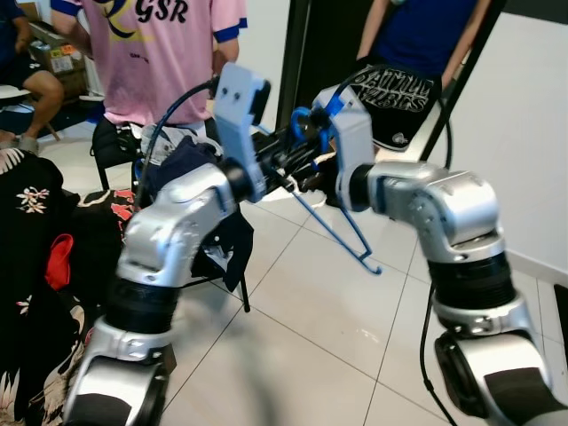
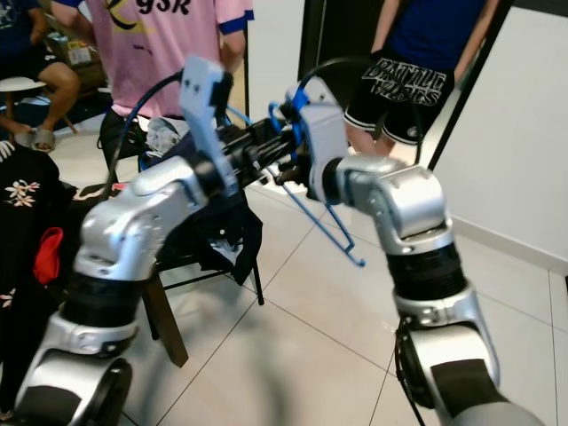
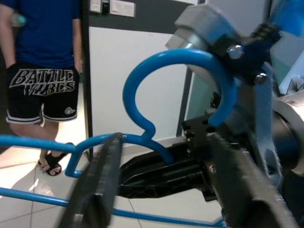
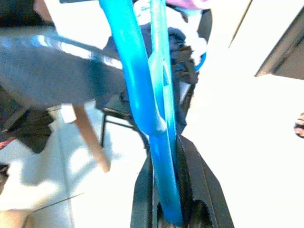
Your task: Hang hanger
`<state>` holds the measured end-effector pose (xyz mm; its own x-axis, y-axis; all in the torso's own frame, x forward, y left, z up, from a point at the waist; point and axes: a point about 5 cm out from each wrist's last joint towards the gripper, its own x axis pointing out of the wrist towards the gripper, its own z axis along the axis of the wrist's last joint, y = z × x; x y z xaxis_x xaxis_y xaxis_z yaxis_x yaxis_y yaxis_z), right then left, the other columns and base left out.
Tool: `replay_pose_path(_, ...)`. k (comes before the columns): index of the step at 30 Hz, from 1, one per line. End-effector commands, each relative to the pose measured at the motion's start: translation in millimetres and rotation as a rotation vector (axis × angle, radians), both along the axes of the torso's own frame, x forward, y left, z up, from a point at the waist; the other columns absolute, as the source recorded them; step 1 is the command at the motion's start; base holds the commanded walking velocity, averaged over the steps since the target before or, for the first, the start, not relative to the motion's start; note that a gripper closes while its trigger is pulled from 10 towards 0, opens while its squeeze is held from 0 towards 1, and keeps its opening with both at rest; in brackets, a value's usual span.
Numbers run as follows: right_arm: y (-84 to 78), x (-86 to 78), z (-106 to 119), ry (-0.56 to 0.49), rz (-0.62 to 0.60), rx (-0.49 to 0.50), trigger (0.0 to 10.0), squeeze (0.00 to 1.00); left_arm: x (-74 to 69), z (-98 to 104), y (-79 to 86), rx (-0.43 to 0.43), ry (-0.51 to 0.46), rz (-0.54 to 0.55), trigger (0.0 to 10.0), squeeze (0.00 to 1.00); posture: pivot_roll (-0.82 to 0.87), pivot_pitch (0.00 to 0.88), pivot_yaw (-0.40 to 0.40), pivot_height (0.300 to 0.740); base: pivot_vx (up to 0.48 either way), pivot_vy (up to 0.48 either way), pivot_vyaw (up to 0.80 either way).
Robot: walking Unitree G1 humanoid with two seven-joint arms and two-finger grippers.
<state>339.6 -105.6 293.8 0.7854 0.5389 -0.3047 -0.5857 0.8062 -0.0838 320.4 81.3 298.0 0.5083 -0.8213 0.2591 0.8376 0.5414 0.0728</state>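
Both silver arms are raised in front of the robot's head, wrists brought close together over the tiled floor; between them is a blue hanger, its lower bar slanting down toward the robot's right and ending in a small upturned tip. The right gripper has its two black fingers closed tight on the hanger's blue stem, which runs up out of the narrow slot between them. The left gripper has its fingers spread apart; the hanger's hook curls just beyond them, and one finger lies across the hanger's shoulder wire, though contact cannot be told for sure. Past the arms a chair piled with dark clothes stands on the floor; behind it is a person in a pink shirt, and another person in a blue top and black printed shorts stands by a dark doorway.
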Motion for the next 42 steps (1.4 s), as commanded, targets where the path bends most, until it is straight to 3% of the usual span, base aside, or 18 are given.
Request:
replay_pose_path(1,-8.5,1.0,3.2,-0.012,0.005,0.01,0.0,0.0,-3.8,-2.3,11.4,0.083,-0.021,-0.027,10.0,1.0,-0.01,0.0,-0.072,0.74,0.0,0.0,0.0)
replay_pose_path(10,-22.4,4.3,2.4,-0.015,-0.037,0.008,0.0,0.0,-0.3,0.6,35.9,0.15,-0.062,0.074,10.0,1.0,-0.01,0.0,-0.074,0.74,0.0,0.0,0.0)
replay_pose_path(12,-46.4,13.4,-4.2,-0.028,-0.149,-0.01,0.0,0.0,-3.5,9.1,51.7,0.125,-0.087,0.121,10.0,1.0,-0.01,0.0,-0.073,0.74,0.0,0.0,0.0)
replay_pose_path(14,-80.5,24.4,-17.3,-0.04,-0.312,0.016,0.0,0.0,-10.9,16.0,64.7,0.027,-0.088,0.134,10.0,1.0,0.0,0.0,-0.07,0.74,0.0,0.0,0.0)
replay_pose_path(16,-100.9,28.9,-28.6,-0.038,-0.414,0.048,0.0,0.0,-14.6,14.8,71.8,-0.034,-0.072,0.142,10.0,1.0,0.0,0.0,-0.07,0.74,0.0,0.0,0.0)
replay_pose_path(20,-120.6,32.4,-43.3,-0.034,-0.514,0.109,0.0,0.0,-10.0,4.6,81.9,-0.11,-0.014,0.213,10.0,1.0,0.01,0.0,-0.068,0.74,0.0,0.0,0.0)
replay_pose_path(21,-128.5,32.3,-54.8,-0.016,-0.555,0.145,0.0,0.0,-2.4,-8.0,89.1,-0.147,0.037,0.312,10.0,1.0,0.03,0.0,-0.065,0.74,0.0,0.0,0.0)
replay_pose_path(22,-128.5,32.3,-54.8,-0.016,-0.555,0.145,0.0,0.0,-2.4,-8.0,89.1,-0.147,0.037,0.312,10.0,1.0,0.03,0.0,-0.065,0.74,0.0,0.0,0.0)
replay_pose_path(23,-133.9,31.4,-65.1,0.002,-0.587,0.187,0.0,0.0,3.3,-21.4,95.4,-0.169,0.084,0.405,10.0,0.0,0.03,0.0,-0.065,0.74,0.0,0.0,0.0)
replay_pose_path(24,-137.0,30.2,-74.2,0.026,-0.615,0.225,0.0,0.0,7.8,-34.8,99.9,-0.193,0.133,0.484,10.0,0.0,0.03,0.0,-0.063,0.74,0.0,0.0,0.0)
replay_pose_path(25,-137.0,30.2,-74.2,0.026,-0.615,0.225,0.0,0.0,7.8,-34.8,99.9,-0.193,0.133,0.484,10.0,0.0,0.03,0.0,-0.063,0.74,0.0,0.0,0.0)
replay_pose_path(26,-136.7,29.6,-83.8,0.052,-0.618,0.292,0.0,0.0,12.1,-52.3,101.9,-0.212,0.196,0.579,10.0,0.0,0.03,0.0,-0.063,0.74,0.0,0.0,0.0)
replay_pose_path(27,-136.7,29.6,-83.8,0.052,-0.618,0.292,0.0,0.0,12.1,-52.3,101.9,-0.212,0.196,0.579,10.0,0.0,0.03,0.0,-0.063,0.74,0.0,0.0,0.0)
replay_pose_path(28,-135.6,29.4,-85.8,0.054,-0.617,0.302,1.7,0.0,13.0,-58.0,101.1,-0.193,0.204,0.609,10.0,0.0,0.03,0.0,-0.064,0.74,0.0,0.0,0.0)
replay_pose_path(29,-133.1,27.9,-91.9,0.063,-0.606,0.302,10.0,0.0,13.0,-68.6,98.7,-0.192,0.233,0.641,10.0,0.0,0.02,0.0,-0.049,0.74,0.0,0.0,0.0)
replay_pose_path(31,-135.3,27.2,-100.8,0.058,-0.62,0.271,10.0,0.0,12.4,-79.5,96.1,-0.191,0.262,0.666,10.0,0.0,0.02,0.0,-0.047,0.74,0.0,0.0,0.0)
replay_pose_path(32,-143.7,25.5,-115.7,0.052,-0.666,0.236,10.0,0.0,12.9,-96.2,95.1,-0.193,0.307,0.729,10.0,0.0,0.02,0.0,-0.044,0.74,0.0,0.0,0.0)
replay_pose_path(42,-166.8,9.6,-149.2,0.084,-0.77,0.146,10.0,0.0,10.9,-124.6,109.5,-0.175,0.374,0.87,10.0,0.0,0.02,0.008,-0.032,0.74,0.0,0.0,0.0)
